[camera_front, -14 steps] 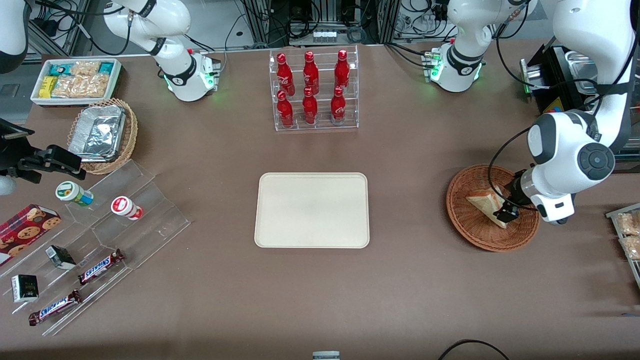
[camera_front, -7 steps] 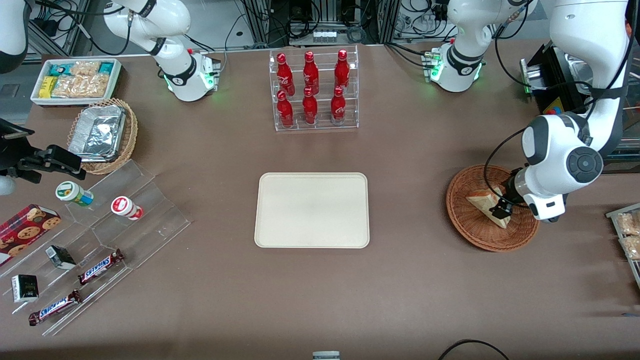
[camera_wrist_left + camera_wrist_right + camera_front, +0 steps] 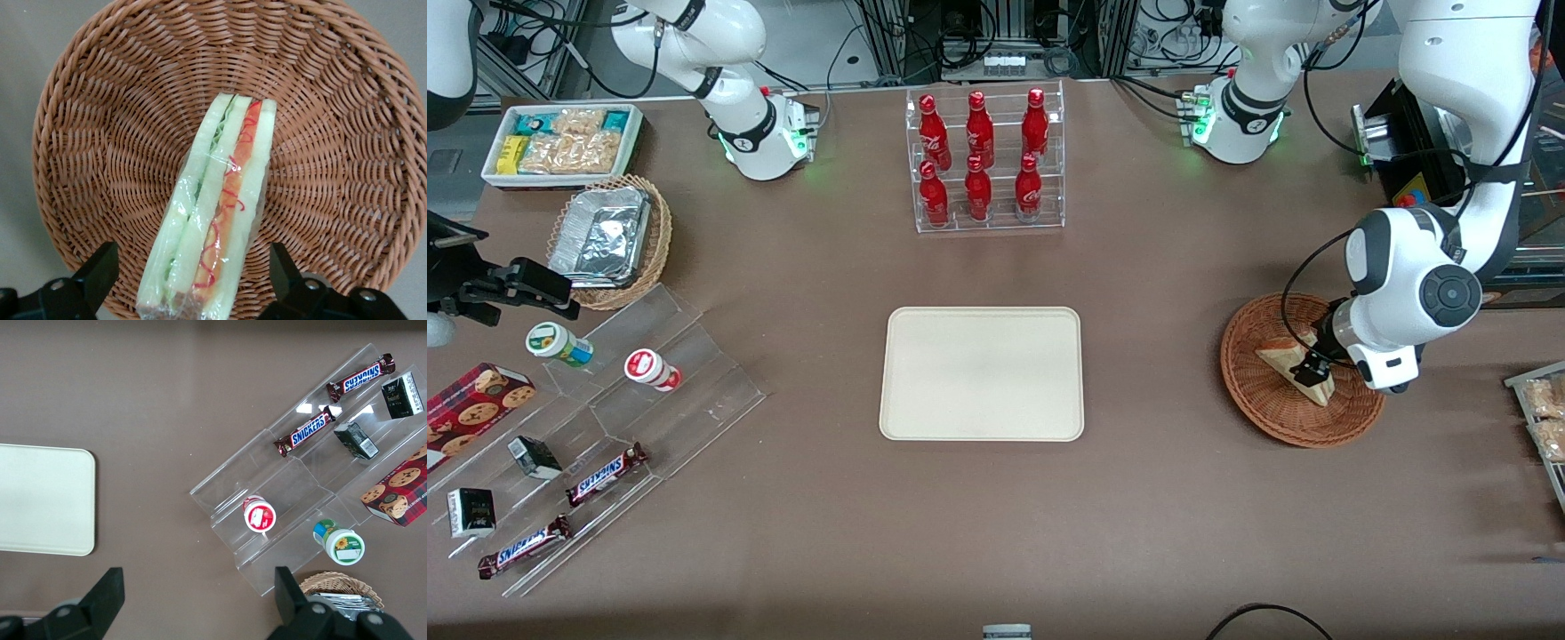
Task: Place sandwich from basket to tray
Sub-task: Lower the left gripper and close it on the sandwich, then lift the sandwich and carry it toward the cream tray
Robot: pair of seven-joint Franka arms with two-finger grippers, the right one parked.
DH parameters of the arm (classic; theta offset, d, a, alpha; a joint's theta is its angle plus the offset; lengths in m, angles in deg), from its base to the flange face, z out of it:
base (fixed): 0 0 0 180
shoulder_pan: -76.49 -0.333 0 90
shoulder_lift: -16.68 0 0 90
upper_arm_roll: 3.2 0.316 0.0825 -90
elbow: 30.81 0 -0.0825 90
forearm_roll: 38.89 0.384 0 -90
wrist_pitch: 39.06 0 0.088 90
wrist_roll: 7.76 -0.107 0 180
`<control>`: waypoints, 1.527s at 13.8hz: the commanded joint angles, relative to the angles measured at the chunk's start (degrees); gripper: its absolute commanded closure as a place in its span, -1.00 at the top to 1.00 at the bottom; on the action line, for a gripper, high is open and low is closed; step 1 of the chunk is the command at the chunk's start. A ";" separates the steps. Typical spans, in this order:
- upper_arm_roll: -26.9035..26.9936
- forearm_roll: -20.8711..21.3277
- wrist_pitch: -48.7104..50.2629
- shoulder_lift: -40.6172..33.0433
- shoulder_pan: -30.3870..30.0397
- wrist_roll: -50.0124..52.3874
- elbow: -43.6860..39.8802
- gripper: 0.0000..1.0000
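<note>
Hovering well above the basket [image 3: 1303, 370], the gripper [image 3: 1316, 369] has its two black fingers [image 3: 99, 275] spread wide, one on each side of the sandwich [image 3: 213, 213], with clear gaps between the pads and the bread; it holds nothing. In the front view it sits over the wedge's end nearest the working arm's end of the table.

Wrapped in clear, glossy film, the sandwich is a triangular wedge lying in the middle of the basket, with pale, soft-looking bread slices and thin green and red-orange filling layers along its cut edge. The basket is round and shallow, tightly woven from reddish-brown wicker, its ribs running outward from the centre to a braided rim. It stands on the matte brown table [image 3: 1156, 516] near the working arm's end.

Well apart from it, at the table's middle, lies the tray [image 3: 982, 373]: flat, smooth, cream-beige, rectangular with rounded corners and a low rim, bare.
</note>
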 commanded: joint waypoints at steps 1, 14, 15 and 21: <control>0.11 0.84 -1.52 -0.08 0.38 1.00 0.90 0.38; -0.24 1.01 24.90 -5.44 7.57 -2.42 -15.86 -0.80; -0.24 0.93 27.10 -5.26 9.68 -2.25 -18.58 -0.80; 0.89 0.84 28.45 -4.65 24.61 -2.42 -25.99 -0.80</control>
